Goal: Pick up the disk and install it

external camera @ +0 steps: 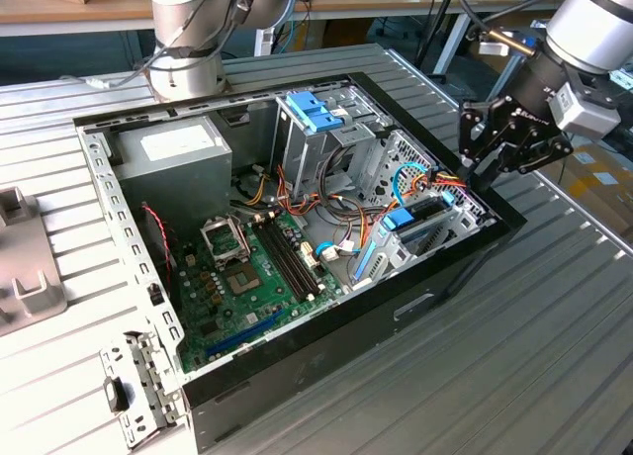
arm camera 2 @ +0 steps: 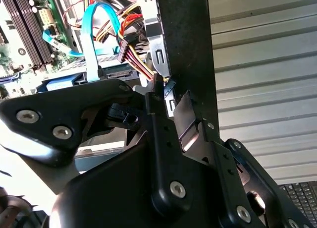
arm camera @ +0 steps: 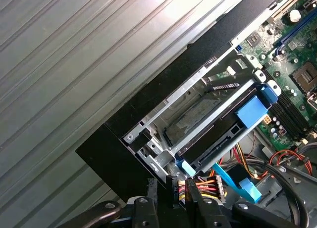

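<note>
Here we are at the open computer case (external camera: 297, 386), and the gripper (external camera: 477, 170) hangs right over its corner at the exterior view's right, just above the drive cage (external camera: 435, 193). The disk (external camera: 423, 225) is not in the gripper. It lies in that cage, light-blue rails showing, at about 8 o'clock from the gripper in the exterior view and very close under it. Its long axis runs from roughly 2 o'clock to 8 o'clock there, along the case's near wall. In the first wrist view the disk (arm camera: 218, 137) shows edge-on as a dark slab between the cage's metal rails. A blue tab (arm camera: 251, 111) sits at its far end, and a bundle of red, yellow and black wires (arm camera: 200, 184) sits just beside its near end. The gripper (arm camera: 171, 192) is right at that bundle, and a black plug sits about where it closes. Is it spread, pressed together or pinching that plug? It is spread part way, as the second wrist view shows. The disk's label is hidden, and so is how deep it sits. Over at 9 o'clock the green motherboard (external camera: 247, 277) lies untouched.
</note>
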`<state>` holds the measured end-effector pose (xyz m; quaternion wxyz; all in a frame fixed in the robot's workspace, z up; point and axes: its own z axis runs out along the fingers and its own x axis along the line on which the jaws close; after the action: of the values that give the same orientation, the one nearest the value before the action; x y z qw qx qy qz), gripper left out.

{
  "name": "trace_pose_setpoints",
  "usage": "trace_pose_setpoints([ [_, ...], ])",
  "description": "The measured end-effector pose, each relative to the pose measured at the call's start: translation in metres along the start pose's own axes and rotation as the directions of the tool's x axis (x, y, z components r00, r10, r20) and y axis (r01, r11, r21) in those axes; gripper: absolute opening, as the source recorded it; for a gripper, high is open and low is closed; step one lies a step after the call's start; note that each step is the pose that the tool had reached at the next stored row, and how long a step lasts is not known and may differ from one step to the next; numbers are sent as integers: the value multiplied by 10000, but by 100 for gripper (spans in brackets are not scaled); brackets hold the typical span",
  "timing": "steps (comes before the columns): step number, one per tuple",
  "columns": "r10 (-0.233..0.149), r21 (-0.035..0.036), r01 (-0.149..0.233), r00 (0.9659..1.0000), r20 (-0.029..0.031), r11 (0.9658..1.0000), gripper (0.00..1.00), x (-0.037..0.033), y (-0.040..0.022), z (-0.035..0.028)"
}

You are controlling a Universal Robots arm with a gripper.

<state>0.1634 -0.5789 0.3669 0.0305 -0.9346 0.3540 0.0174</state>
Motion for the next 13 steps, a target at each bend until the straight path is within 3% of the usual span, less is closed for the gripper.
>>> trace_pose_setpoints([
  [8,8,0,-8,10000,-1,10000,36,1,1,22],
  [9,8,0,-8,10000,-1,10000,35,1,1,23],
  [11,8,-2,-8,10000,-3,10000,22,1,1,23],
  [13,8,-1,-8,10000,-2,10000,18,1,0,23],
])
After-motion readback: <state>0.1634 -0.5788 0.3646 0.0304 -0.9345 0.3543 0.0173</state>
